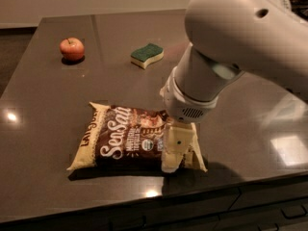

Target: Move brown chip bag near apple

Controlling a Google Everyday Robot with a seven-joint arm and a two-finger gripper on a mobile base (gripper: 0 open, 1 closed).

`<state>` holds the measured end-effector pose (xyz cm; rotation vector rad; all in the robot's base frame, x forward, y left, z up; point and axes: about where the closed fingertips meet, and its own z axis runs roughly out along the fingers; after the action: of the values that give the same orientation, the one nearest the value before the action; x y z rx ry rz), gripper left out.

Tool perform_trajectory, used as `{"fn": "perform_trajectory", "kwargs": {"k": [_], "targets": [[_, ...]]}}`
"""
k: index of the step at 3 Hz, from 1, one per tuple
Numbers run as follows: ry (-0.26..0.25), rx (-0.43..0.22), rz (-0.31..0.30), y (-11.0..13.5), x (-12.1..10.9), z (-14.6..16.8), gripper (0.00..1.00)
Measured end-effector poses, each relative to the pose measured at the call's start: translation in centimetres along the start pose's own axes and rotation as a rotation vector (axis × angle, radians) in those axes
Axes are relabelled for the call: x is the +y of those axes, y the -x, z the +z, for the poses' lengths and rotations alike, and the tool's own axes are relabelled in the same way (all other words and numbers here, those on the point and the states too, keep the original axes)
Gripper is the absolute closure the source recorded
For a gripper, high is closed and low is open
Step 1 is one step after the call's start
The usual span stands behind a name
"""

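While the brown chip bag [122, 139] lay flat near the front edge of the desk [43, 129], its long axis running left to right, the hand [174, 160] hung over its right end. The hand was spread, not pinching. The apple [72, 48] sat well apart, back-left.

End effector [173, 152] at brown chip bag [124, 138]; open counter [67, 88] toward apple [72, 48], sponge [147, 55] aside

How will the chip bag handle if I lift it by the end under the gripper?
The gripper hangs over the right end of the chip bag. Crinkled and puffy, the bag is probably light and floppy, so its far end would sag. On the glossy table it may slide if nudged.
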<state>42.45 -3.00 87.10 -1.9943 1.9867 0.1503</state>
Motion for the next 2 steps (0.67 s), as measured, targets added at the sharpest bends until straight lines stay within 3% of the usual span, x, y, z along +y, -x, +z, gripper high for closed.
{"fn": "perform_trajectory", "kwargs": {"k": [1, 2], "targets": [[0.043, 0.021, -0.033, 1.40, 1.27, 1.70, 0.00], [0.054, 0.040, -0.050, 2.37, 1.70, 2.51, 0.17]]}}
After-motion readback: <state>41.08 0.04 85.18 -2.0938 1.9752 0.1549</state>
